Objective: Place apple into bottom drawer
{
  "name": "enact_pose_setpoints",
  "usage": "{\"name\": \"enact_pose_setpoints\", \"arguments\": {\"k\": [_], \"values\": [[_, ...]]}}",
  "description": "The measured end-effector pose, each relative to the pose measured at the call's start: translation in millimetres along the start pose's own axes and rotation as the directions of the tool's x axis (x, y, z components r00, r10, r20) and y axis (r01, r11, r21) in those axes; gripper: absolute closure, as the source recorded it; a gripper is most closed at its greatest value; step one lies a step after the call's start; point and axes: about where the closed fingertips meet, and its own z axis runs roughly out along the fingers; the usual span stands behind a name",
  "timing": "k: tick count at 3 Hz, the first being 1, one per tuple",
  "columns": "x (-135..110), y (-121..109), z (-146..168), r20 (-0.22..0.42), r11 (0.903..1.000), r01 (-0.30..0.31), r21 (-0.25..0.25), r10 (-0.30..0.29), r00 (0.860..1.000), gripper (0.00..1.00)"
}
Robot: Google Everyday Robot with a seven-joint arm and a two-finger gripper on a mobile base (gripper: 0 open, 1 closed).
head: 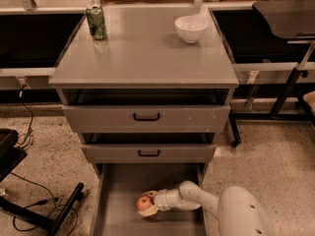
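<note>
Placement is nearing completion: gripper (147,204), reaching in from 4 o'clock, is opening its jaws to let go of the apple (143,201), low over mid-floor of the open bottom drawer (118,188), with release under way.

A small round red-orange apple (143,202) with yellowish patches sits low in the frame, a little left of centre, inside the wide shallow grey metal bottom drawer (125,183). The drawer is pulled out towards the lower edge of the frame, its flat smooth floor and low side walls open to view beneath the two grey drawers above it. The apple lies towards the drawer's front half, roughly midway between the side walls and apart from both; whether it rests on the floor cannot be told. The pale two-finger gripper (149,204) is at the apple's right side, reaching in from the lower right.
</note>
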Motion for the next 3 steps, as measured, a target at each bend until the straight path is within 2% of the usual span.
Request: {"name": "enact_pose_setpoints", "arguments": {"k": [1,2,3], "values": [[0,0,0,0.0,1.0,0.0,0.0,0.0,1.0,0.0],[0,0,0,0.0,1.0,0.0,0.0,0.0,1.0,0.0],[-21,12,-16,0.041,0.9984,0.046,-0.033,-0.044,0.998,0.0]]}}
